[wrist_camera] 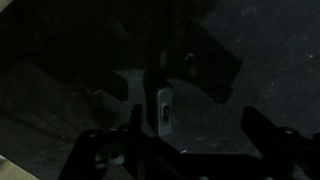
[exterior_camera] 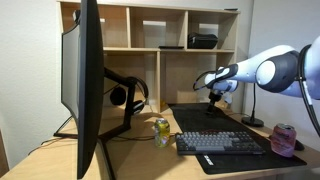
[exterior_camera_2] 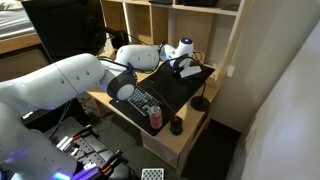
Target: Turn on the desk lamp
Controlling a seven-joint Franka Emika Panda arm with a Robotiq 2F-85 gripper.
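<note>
The desk lamp shows in both exterior views as a thin black stem (exterior_camera: pixel 254 102) on a round flat black base (exterior_camera_2: pixel 200 103) at the desk's end, past the keyboard. Its head is hard to make out behind my arm. My gripper (exterior_camera: pixel 212 86) hangs over the black desk mat, at the shelf side and to the side of the lamp, apart from it; it also shows in an exterior view (exterior_camera_2: pixel 186 64). In the dark wrist view my gripper (wrist_camera: pixel 185 150) has its fingers spread wide, open and empty, above a small grey slotted piece (wrist_camera: pixel 160 105). The lamp looks unlit.
A large monitor (exterior_camera: pixel 88 80) and black headphones on a stand (exterior_camera: pixel 128 95) fill one side. A grey keyboard (exterior_camera: pixel 220 142), a pink can (exterior_camera: pixel 284 138) and a small yellow-green can (exterior_camera: pixel 160 130) stand on the desk. Wooden shelves (exterior_camera: pixel 170 40) rise behind.
</note>
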